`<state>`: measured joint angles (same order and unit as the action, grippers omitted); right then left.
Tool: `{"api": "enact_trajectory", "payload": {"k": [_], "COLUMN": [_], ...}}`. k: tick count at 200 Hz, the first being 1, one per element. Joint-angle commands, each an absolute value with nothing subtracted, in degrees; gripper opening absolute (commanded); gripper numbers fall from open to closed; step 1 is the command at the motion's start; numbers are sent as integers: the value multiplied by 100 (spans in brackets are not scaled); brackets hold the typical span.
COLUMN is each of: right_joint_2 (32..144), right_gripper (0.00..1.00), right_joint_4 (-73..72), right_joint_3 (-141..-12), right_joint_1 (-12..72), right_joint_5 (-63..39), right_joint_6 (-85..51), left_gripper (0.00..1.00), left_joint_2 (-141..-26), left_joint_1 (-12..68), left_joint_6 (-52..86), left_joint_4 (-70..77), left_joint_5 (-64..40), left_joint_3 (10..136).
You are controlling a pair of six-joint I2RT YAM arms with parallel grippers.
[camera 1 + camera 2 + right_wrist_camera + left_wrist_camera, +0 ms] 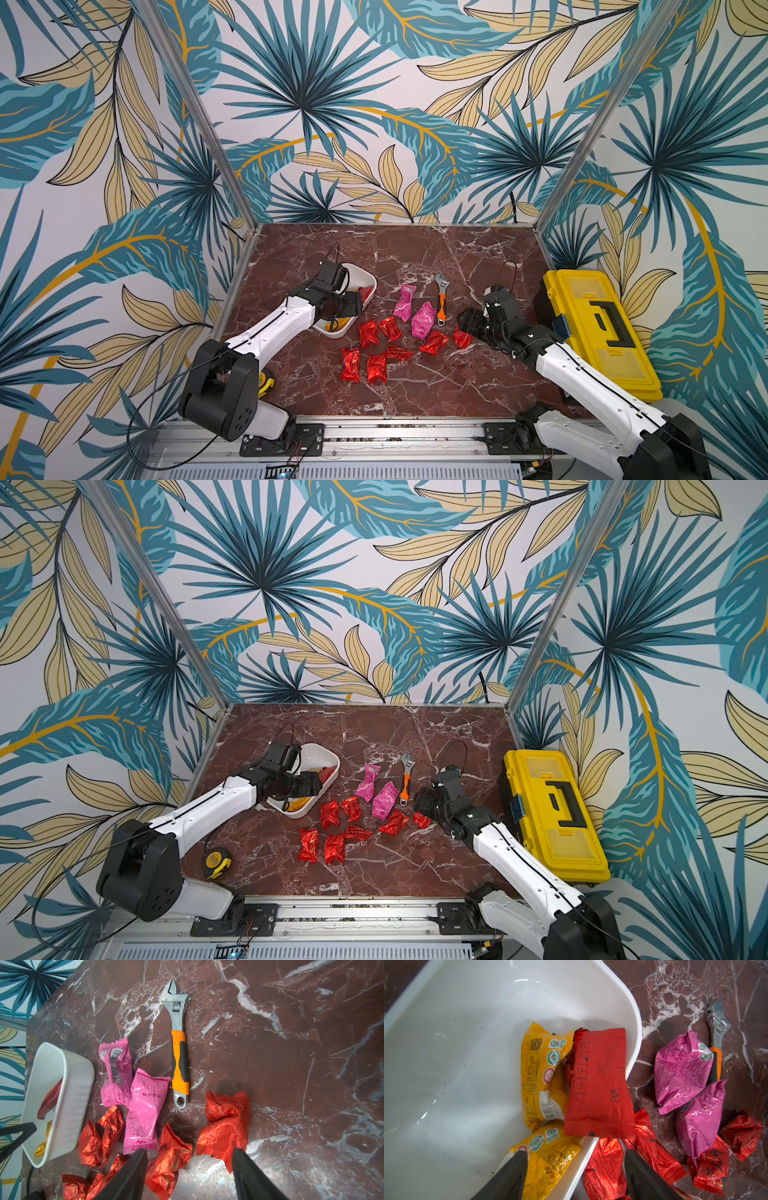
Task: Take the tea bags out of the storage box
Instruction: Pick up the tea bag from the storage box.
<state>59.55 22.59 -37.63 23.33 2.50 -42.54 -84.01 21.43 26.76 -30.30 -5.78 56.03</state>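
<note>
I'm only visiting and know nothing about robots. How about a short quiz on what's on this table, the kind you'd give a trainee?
1. True or false: the storage box is empty.
2. How many pink tea bags lie on the table? A) one B) two C) four
3. Which one hangs over the box: the left gripper or the right gripper?

Key
1. False: two yellow tea bags and a red tea bag are inside.
2. B.
3. The left gripper, with its jaws open.
</note>
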Motion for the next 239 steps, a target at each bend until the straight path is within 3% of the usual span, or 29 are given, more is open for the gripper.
{"api": "enact_trajectory", "payload": {"k": [1,57,117,189,239], "right_joint_2": [5977,6029,6042,5988,6019], "right_gripper": [70,70,70,70,70], "right_joint_4": [2405,2321,2259,2266,2250], "right_joint_3": [-3797,-3788,-3780,-3779,-3784], "right_joint_1": [2319,2325,2316,2322,2320], "right_joint_5": [123,88,53,79,36], "right_joint_6": [-4207,-4220,-4245,-4237,-4254], "left_gripper": [76,84,77,50,24], "left_joint_2": [-8489,-8790,-9379,-9546,-9373], "left_joint_1": [2220,2381,2376,2381,2386], "left_joint_6": [2615,2488,2278,2252,2192], "left_joint_4": [-2970,-3153,-3261,-3268,-3340], "left_joint_5": [-630,-399,-280,-124,-77], "left_joint_3": [6061,6334,6711,6867,6893]}}
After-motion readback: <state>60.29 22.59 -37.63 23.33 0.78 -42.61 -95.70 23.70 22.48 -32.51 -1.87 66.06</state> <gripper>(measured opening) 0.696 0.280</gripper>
